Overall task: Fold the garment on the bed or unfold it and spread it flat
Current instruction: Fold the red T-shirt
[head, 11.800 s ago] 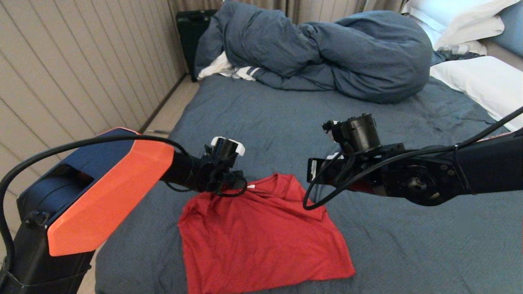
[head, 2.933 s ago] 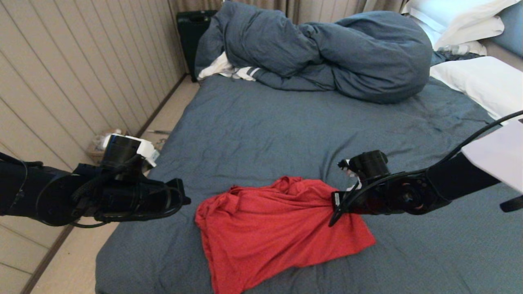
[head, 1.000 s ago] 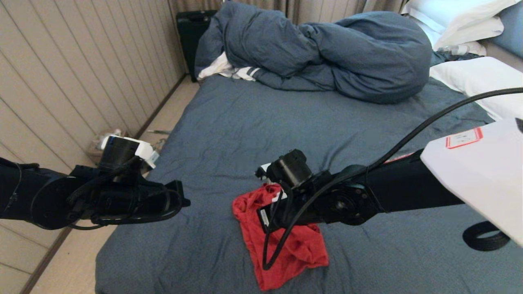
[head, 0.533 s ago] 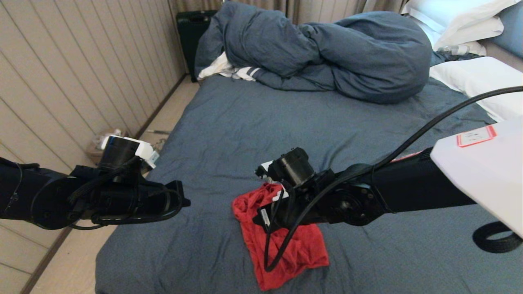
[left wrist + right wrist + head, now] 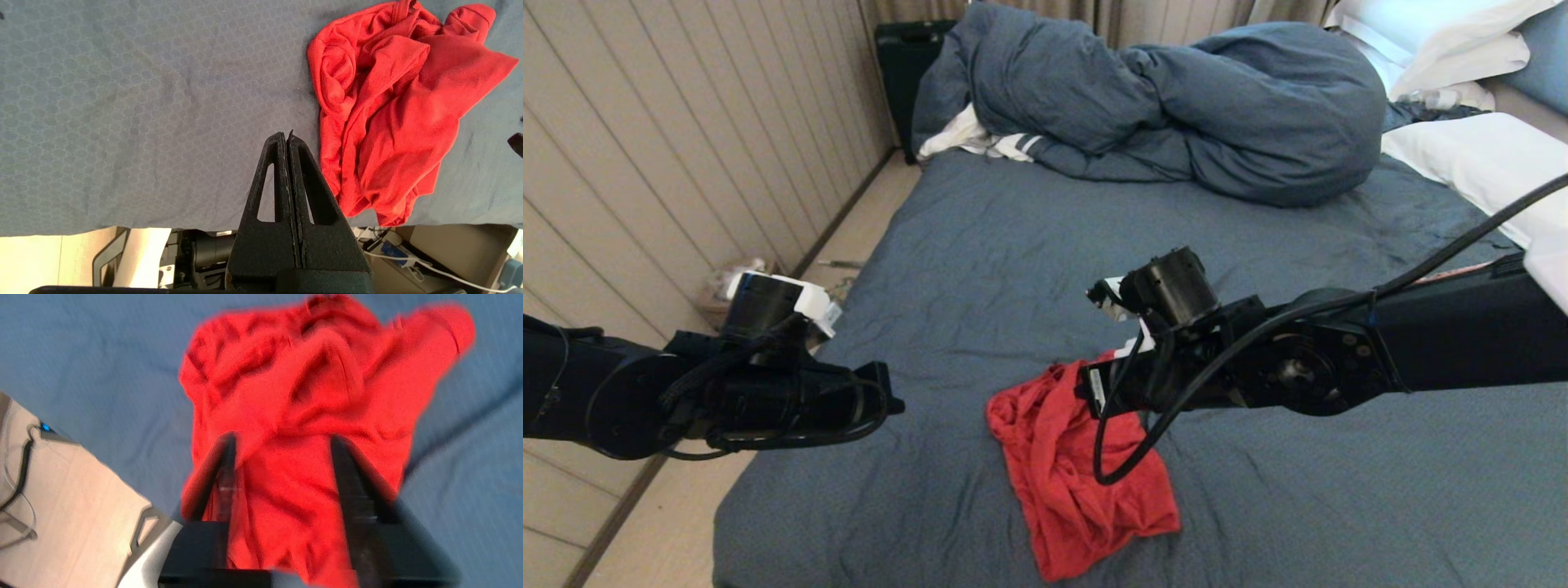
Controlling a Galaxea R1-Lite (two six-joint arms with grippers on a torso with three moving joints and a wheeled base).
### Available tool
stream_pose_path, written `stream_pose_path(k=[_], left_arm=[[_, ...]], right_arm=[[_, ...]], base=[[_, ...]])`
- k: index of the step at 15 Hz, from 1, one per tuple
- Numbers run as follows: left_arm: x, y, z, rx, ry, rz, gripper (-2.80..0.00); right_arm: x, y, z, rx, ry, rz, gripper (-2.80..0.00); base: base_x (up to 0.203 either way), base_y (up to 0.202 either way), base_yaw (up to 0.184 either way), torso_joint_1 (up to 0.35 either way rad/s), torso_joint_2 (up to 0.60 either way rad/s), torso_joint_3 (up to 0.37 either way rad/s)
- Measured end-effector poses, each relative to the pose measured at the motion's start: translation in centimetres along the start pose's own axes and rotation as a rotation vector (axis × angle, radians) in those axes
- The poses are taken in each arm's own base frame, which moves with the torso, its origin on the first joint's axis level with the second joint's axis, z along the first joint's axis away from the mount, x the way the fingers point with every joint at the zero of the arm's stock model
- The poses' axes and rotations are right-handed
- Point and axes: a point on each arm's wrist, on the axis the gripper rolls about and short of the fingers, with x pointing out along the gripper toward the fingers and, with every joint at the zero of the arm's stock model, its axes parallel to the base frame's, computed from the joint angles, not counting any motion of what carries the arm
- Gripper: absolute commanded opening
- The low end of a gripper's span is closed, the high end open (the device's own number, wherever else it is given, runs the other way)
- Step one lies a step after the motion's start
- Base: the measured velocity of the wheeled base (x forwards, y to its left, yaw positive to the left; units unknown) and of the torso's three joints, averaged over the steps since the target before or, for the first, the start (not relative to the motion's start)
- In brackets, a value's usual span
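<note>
Hovering right gripper [image 5: 282, 457], fingers spread and empty, above crumpled garment [image 5: 1078, 474] on bed [image 5: 1013, 245]; left gripper [image 5: 287, 141] pressed together beside it.

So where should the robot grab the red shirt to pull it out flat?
Probably the pointed corner of the red shirt, sticking out onto the bed away from the crumpled folds. It is a single loose layer, so coming straight down from above should pinch only that. The right gripper, jaws apart above the shirt, is closest; the left gripper is shut, off to the side.
</note>
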Motion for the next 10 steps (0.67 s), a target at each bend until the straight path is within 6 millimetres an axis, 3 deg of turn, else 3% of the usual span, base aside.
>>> stream_pose_path(k=[6,10], left_arm=[[0.2,0.0,-0.2,0.000,0.009,0.002,-2.80],[0.3,0.0,-0.3,0.002,0.015,0.001,-2.80]], right_arm=[[-0.7,-1.8,-1.9,0.025,0.041,-0.040,-2.80],[1.6,-1.6,-2.0,0.013,0.053,-0.067,-2.80]], base=[[0.000,0.000,0.000,0.000,0.00,0.000],[0.000,0.000,0.000,0.000,0.00,0.000]])
